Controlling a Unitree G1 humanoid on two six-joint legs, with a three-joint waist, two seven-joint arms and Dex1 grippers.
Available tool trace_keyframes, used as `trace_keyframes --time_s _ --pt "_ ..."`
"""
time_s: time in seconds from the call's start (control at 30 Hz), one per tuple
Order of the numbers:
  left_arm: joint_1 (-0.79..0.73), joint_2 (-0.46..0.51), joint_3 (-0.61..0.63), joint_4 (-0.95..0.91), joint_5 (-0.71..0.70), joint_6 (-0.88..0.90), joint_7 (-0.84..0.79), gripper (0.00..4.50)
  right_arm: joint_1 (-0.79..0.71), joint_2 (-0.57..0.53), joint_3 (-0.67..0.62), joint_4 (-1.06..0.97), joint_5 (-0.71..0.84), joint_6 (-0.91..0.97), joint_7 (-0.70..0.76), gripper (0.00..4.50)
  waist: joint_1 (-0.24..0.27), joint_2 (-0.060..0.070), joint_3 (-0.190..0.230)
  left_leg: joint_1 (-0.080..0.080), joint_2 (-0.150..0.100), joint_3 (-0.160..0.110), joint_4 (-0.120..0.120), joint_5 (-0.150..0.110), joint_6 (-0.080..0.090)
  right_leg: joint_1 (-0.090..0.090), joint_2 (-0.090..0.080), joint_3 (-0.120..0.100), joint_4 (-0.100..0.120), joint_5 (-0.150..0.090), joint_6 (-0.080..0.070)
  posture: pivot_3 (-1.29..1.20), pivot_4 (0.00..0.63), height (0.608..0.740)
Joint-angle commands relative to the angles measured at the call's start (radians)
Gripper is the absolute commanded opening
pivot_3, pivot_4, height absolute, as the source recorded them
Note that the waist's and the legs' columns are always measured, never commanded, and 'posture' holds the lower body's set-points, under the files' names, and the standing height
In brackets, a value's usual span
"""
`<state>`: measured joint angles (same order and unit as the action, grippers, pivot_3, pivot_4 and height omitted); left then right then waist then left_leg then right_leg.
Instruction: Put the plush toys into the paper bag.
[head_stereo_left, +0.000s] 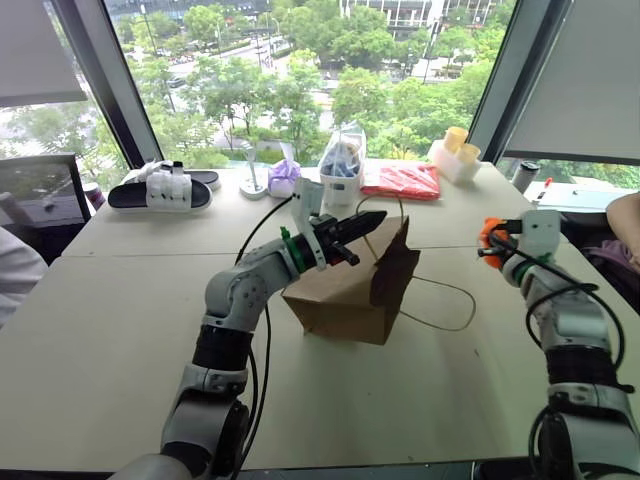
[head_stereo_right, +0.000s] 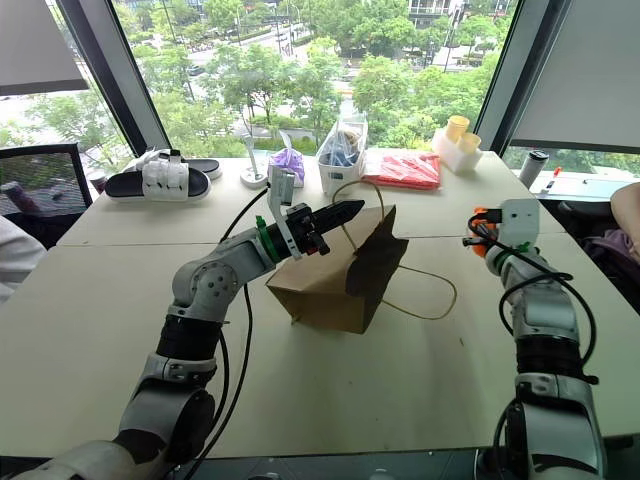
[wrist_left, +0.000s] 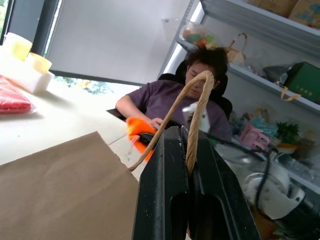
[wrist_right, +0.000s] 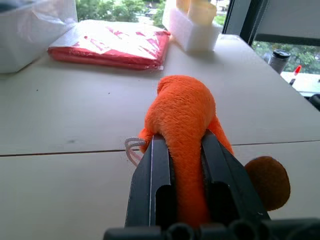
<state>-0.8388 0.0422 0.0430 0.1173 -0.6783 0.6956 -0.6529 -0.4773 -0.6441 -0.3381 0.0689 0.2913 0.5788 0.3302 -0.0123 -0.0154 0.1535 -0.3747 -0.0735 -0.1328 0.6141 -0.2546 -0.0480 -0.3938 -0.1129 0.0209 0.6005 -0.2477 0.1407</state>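
Left eye view: left end effector (head_stereo_left: 352, 232), centre frame, pinches a twisted-cord handle (wrist_left: 196, 107) of the brown paper bag (head_stereo_left: 345, 290) on the surface (head_stereo_left: 130, 330). Right end effector (head_stereo_left: 489, 240), at right, clamps the orange plush toy (wrist_right: 182, 117), held apart from the bag.

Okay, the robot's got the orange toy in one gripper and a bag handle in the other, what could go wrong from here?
1. The left gripper pinches only one cord handle, so the bag leans and its mouth may stay too narrow.
2. The right gripper squeezes the orange toy off to the bag's side; carried across, the soft toy could slip free.
3. The toy might catch the loose handle on the table.
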Motion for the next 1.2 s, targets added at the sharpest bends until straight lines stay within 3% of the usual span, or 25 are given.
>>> trace_keyframes --time_s 0.03,0.2,0.4,0.83,1.03,1.2 --pt "-0.029 0.005 0.006 -0.004 -0.016 -0.010 -0.028 0.00 0.140 -0.063 -0.061 -0.391 0.229 0.201 0.151 0.01 -0.004 0.000 0.000 0.001 0.000 0.000 0.000 -0.001 0.001 0.001 0.000 0.000 -0.001 0.000 0.000 0.00 0.150 0.740" --pt "-0.040 0.006 -0.002 0.009 -0.024 0.005 -0.062 0.00 0.214 -0.064 -0.092 -0.588 0.419 0.360 0.173 0.01 -0.003 0.000 0.000 0.003 0.001 0.001 0.003 -0.004 0.007 0.004 0.001 0.000 0.000 0.000 0.000 0.00 0.150 0.740" --pt "-0.044 -0.003 -0.009 0.012 -0.019 0.010 -0.079 0.00 0.174 -0.037 -0.035 -0.605 0.483 0.391 0.154 0.01 0.005 0.000 0.000 0.001 0.000 0.000 0.008 -0.005 0.008 0.005 0.001 0.000 -0.001 0.000 0.000 0.00 0.150 0.740" --pt "-0.027 -0.022 -0.012 -0.027 -0.036 0.026 -0.071 0.00 0.036 -0.012 0.201 -0.410 0.372 0.325 0.190 0.01 0.002 0.000 0.000 0.001 0.000 0.000 0.007 -0.005 0.009 0.004 0.000 0.000 0.000 0.000 0.000 0.00 0.150 0.740" --pt "-0.018 -0.036 0.004 -0.066 -0.087 0.059 -0.070 0.00 -0.146 0.038 0.366 -0.205 0.236 0.258 0.232 0.01 -0.001 0.000 0.000 0.001 0.000 0.001 0.008 -0.005 0.009 0.003 0.000 0.000 0.001 0.000 0.000 0.00 0.150 0.740" --pt "-0.025 -0.044 0.046 -0.061 -0.126 0.068 -0.019 0.00 -0.187 0.074 0.408 -0.156 0.198 0.241 0.261 0.01 0.002 0.000 0.000 0.000 0.000 -0.001 0.007 -0.004 0.007 0.002 0.000 -0.001 0.000 0.000 0.000 0.00 0.150 0.740"
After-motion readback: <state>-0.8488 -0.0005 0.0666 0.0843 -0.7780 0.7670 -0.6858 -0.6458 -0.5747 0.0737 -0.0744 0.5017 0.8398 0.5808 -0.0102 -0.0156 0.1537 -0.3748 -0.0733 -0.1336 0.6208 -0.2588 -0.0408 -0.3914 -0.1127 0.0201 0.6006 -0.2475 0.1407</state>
